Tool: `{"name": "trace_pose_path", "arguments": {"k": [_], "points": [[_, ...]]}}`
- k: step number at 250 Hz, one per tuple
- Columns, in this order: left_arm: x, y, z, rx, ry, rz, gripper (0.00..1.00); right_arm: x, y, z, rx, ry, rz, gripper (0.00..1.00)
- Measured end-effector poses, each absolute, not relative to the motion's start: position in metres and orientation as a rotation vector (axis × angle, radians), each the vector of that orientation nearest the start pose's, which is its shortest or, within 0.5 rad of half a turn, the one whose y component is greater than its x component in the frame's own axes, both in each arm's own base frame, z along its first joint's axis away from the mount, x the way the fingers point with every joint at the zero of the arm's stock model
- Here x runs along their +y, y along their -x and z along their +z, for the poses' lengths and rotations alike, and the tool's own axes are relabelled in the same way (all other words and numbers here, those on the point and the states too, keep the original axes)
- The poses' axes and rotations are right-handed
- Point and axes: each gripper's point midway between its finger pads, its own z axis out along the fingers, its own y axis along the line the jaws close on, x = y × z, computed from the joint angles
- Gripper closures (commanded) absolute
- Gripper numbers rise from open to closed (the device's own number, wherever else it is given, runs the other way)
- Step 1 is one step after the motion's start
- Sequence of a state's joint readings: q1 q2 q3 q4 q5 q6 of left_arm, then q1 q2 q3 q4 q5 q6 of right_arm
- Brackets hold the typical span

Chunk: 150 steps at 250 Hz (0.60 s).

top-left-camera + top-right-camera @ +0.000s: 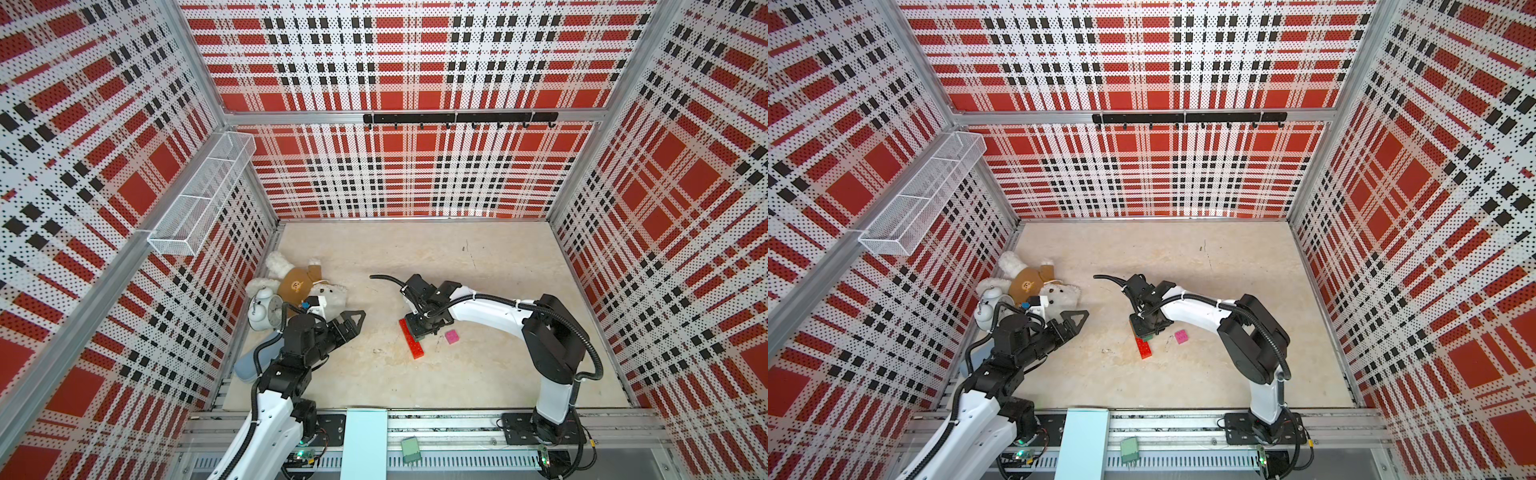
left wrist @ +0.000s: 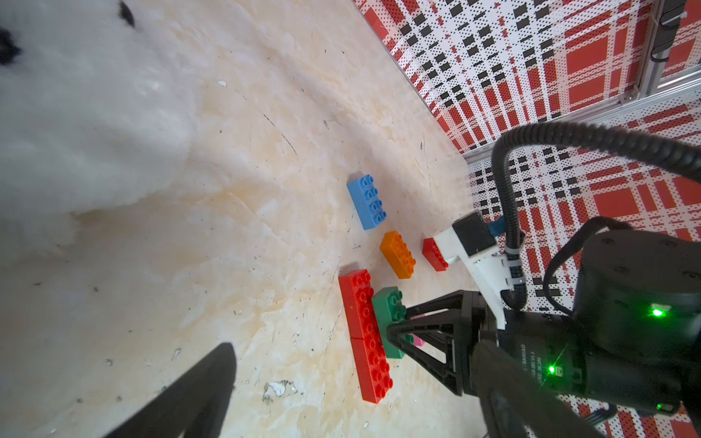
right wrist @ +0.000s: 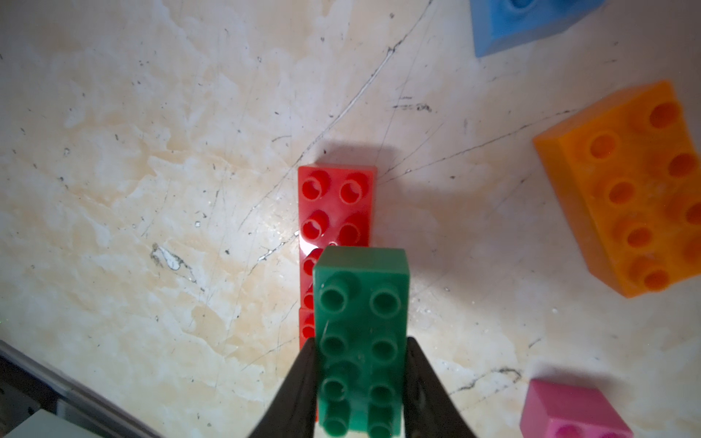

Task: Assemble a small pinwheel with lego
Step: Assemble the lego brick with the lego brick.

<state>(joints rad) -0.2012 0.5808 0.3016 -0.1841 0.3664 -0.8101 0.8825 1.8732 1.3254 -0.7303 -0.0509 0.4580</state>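
**Gripping reported: green brick point(image 3: 362, 303) clamped in the right gripper point(image 3: 362, 343)**

The green brick is pinched across its long sides by the two black fingers of the right gripper, studs up, as is shown in the right wrist view. It is held close over two red bricks point(image 2: 366, 333), which are laid end to end as one long strip on the table point(image 1: 415, 257). The seam between them is partly covered by it. Whether the green brick is touching the red studs cannot be told. In both top views the right gripper is pointed down near the middle of the table, and most of the green brick is hidden beneath it.

The other bricks are spread loose around the strip. A pink square point(image 1: 451, 336) is seen just beside the right gripper, on the side toward the right arm's base. An orange brick point(image 2: 398, 254) and a blue brick point(image 2: 367, 201) are set apart from each other, farther toward the back wall than the strip. A third red brick point(image 2: 434, 254) is partly hidden behind the right wrist's camera mount.

The left gripper point(image 1: 353, 321) is spread wide with nothing between its fingers. It is kept well apart from the bricks, near a white teddy bear point(image 1: 299, 282) and an alarm clock point(image 1: 266, 309) at the table's left edge.
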Motion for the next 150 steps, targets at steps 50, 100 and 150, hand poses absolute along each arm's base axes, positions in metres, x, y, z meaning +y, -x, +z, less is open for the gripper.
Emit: {"name": "trace_pose_path", "arguments": {"k": [50, 100, 150], "points": [[-0.1124, -0.2432, 0.1428, 2.117, 0.409, -0.985, 0.0, 0.3219, -0.2535, 0.0537, 2.861, 0.618, 0.326, 0.81], [-0.1123, -0.2432, 0.1425, 2.118, 0.41, -0.985, 0.0, 0.3194, -0.2495, 0.0491, 2.874, 0.618, 0.314, 0.81], [-0.1118, -0.2436, 0.142, 2.119, 0.413, -0.98, 0.01, 0.3205, -0.2476, 0.0489, 2.874, 0.608, 0.306, 0.81]]}}
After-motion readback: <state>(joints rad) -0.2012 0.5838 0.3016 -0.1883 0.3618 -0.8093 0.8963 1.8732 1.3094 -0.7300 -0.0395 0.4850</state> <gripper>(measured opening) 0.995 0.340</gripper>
